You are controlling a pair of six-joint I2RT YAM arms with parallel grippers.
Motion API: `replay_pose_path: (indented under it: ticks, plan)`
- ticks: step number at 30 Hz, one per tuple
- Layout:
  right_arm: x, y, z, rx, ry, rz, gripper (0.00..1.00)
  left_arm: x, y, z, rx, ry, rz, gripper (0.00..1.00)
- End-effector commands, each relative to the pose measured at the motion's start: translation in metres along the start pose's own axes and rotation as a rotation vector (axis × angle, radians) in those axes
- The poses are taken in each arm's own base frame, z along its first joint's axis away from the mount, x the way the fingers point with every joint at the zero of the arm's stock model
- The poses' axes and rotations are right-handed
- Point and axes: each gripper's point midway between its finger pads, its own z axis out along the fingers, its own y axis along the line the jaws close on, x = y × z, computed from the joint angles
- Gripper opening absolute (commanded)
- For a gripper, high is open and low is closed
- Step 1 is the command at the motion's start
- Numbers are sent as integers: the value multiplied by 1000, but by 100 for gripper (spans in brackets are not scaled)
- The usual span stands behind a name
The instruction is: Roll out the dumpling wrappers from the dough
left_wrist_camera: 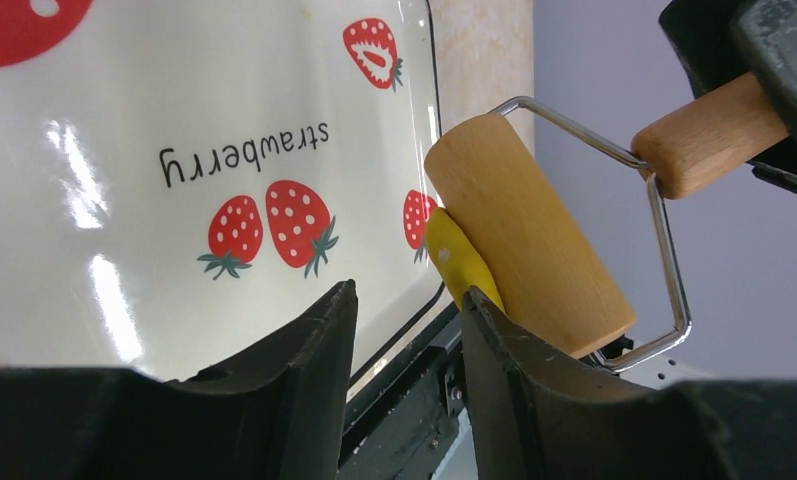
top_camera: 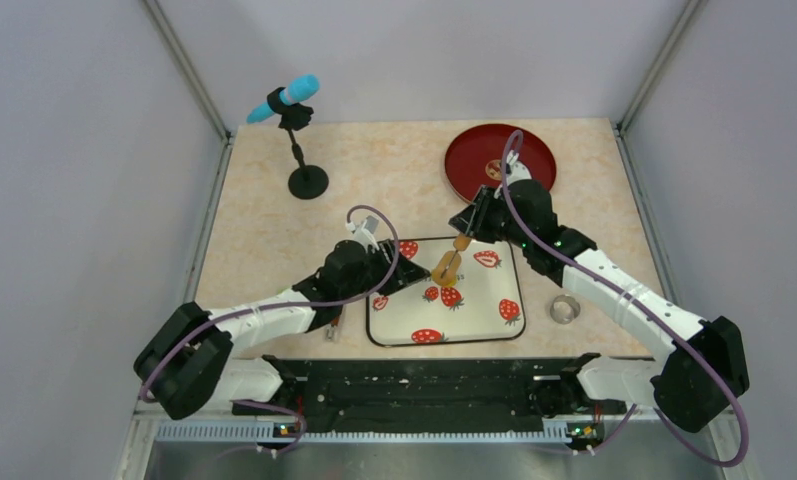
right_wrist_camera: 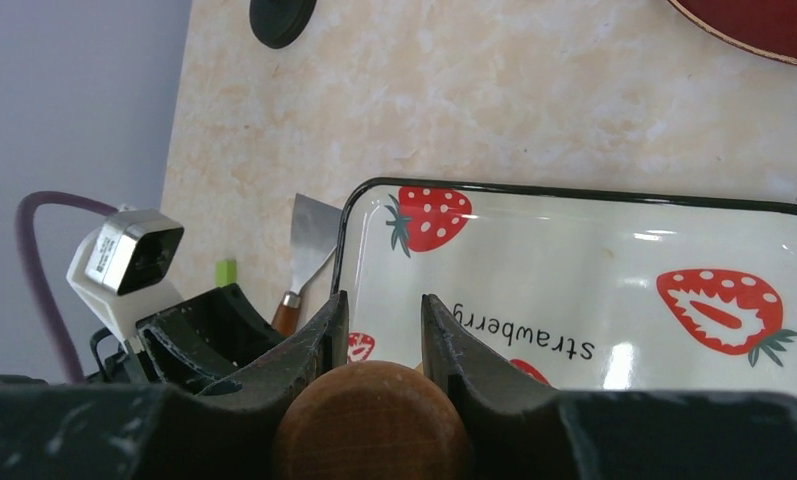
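Observation:
The yellow dough (left_wrist_camera: pixel 459 262) is a lump stuck to the side of the tan wooden roller (left_wrist_camera: pixel 524 230), which hangs above the strawberry-print tray (left_wrist_camera: pixel 124 250). My right gripper (right_wrist_camera: pixel 384 300) is shut on the roller's wooden handle (right_wrist_camera: pixel 372 420); in the top view it (top_camera: pixel 471 228) holds the roller (top_camera: pixel 446 266) over the tray (top_camera: pixel 494 330). My left gripper (left_wrist_camera: pixel 407 292) is open and empty, its right finger (left_wrist_camera: pixel 504 350) just below the dough. In the top view it (top_camera: pixel 409 272) is over the tray, beside the roller. No flat round wrappers are in view.
A red plate (top_camera: pixel 479 150) sits at the back right. A small metal ring (top_camera: pixel 564 308) lies right of the tray. A metal scraper (right_wrist_camera: pixel 309 235) lies left of the tray. A blue microphone on a black stand (top_camera: pixel 299 140) is at the back left.

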Motion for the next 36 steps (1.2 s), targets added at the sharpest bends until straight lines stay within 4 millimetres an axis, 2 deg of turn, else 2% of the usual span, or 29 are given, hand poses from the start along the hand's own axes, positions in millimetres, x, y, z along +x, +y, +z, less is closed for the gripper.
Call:
replay_pose_path:
  ticks: [1, 5, 12, 19, 24, 33, 36]
  plan:
    - [-30, 28, -11, -106, -96, 8, 0, -5, -32, 10, 109, 26, -4, 47]
    - [-33, 29, -11, -106, -102, 7, 0, -3, -32, 15, 113, 39, -9, 47]
    - [-36, 30, -11, -102, -111, 10, 0, -8, -34, 10, 122, 3, -10, 49]
    - [-37, 31, -10, -108, -122, 34, 0, 12, -43, 27, 129, 98, 36, 43]
    - [-36, 28, -9, -100, -125, 38, 0, 24, -45, 31, 125, 115, 51, 40]
    - [-39, 26, -9, -83, -134, 40, 0, 35, -43, 32, 115, 116, 44, 41]
    - [-40, 24, -13, -73, -149, 44, 0, 31, -39, 24, 125, 69, 17, 47]
